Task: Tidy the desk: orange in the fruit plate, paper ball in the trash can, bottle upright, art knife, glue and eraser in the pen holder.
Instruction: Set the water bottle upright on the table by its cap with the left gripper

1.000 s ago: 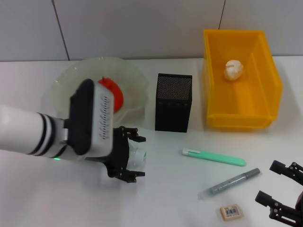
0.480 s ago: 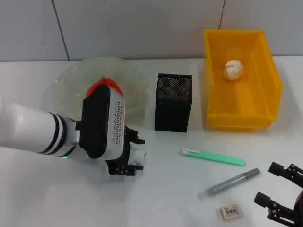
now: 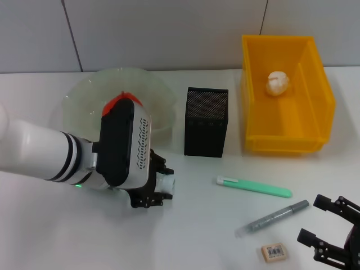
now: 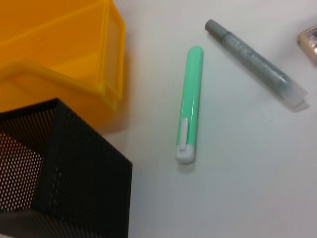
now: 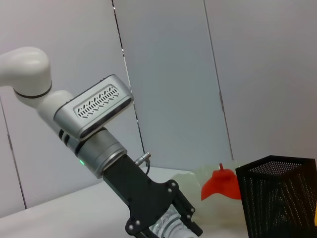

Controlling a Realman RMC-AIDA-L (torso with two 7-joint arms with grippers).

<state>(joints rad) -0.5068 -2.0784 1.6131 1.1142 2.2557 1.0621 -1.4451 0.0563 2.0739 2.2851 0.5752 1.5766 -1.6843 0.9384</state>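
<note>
My left gripper is closing on the bottle; only its white cap shows past the black fingers, low over the table in front of the fruit plate. From the right wrist view the bottle leans at a slant in that gripper. The orange lies in the plate, half hidden by my left arm. The paper ball rests in the yellow trash can. The green art knife, grey glue and eraser lie right of the black pen holder. My right gripper is open beside the eraser.
The left wrist view shows the pen holder's mesh corner, the trash can wall, the art knife, the glue and an edge of the eraser on the white table. A grey wall stands behind.
My left arm has swung toward the plate and its wrist has turned more upright over the bottle, whose cap stays in about the same place. My right gripper has dropped slightly lower.
</note>
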